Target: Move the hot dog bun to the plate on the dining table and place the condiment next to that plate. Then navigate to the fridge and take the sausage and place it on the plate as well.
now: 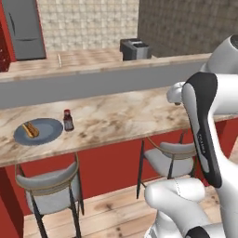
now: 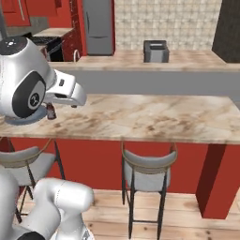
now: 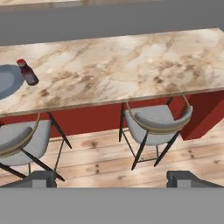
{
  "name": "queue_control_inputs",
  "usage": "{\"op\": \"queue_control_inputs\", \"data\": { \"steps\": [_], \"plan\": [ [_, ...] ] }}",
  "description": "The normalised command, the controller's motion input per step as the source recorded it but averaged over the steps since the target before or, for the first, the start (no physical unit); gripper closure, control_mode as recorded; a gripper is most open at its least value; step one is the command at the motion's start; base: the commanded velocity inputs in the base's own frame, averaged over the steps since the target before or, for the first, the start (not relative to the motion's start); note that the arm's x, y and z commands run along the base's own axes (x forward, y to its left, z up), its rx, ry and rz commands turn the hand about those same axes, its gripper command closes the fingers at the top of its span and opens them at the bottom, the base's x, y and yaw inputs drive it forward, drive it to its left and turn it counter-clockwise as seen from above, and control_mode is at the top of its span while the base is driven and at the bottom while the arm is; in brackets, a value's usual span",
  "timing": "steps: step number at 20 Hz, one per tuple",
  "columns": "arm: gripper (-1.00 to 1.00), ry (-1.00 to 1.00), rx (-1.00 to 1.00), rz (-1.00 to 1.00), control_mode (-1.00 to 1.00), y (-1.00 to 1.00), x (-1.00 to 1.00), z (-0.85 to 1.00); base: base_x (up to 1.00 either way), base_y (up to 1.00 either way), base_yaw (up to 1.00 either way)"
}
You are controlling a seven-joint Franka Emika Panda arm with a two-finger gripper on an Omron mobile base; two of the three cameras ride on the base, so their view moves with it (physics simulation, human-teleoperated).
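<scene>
gripper [image 3: 112,177] is wide open with nothing in it, hanging back over the stools [image 3: 157,124], well away from the table stuff. hot dog bun [image 1: 30,129] sits on the plate [image 1: 49,132] on the dining table [image 1: 121,116], condiment [image 1: 68,120] upright just beside the plate. fridge [image 1: 25,28] way behind.

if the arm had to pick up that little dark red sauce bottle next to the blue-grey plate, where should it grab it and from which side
Probably around the body of the small dark red sauce bottle, below its dark cap. It stands upright on the marbled dining table, close beside the round blue-grey plate, so coming from above or from the side away from the plate looks safest.
</scene>
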Motion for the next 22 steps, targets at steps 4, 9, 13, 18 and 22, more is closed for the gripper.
{"op": "queue_control_inputs", "data": {
  "steps": [4, 9, 13, 18, 22],
  "plan": [
    [-1.0, 0.0, 0.0, 0.0, 1.0, 0.0, 0.0, 0.0, 0.0, -1.0, 0.0],
    [-1.0, 0.0, 0.0, 0.0, 1.0, 0.0, 0.0, 0.0, 0.04, -1.0, 0.0],
    [-1.0, 0.0, 0.0, 0.0, 1.0, 0.0, 0.0, 0.0, 0.13, -1.0, 0.0],
    [-1.0, 0.0, 0.0, 0.0, 1.0, 0.0, 0.0, 0.0, 0.22, -1.0, 0.01],
    [-1.0, 0.0, 0.0, 0.0, 1.0, 0.0, 0.0, 0.0, 0.22, -1.0, 0.05]
  ]
}}
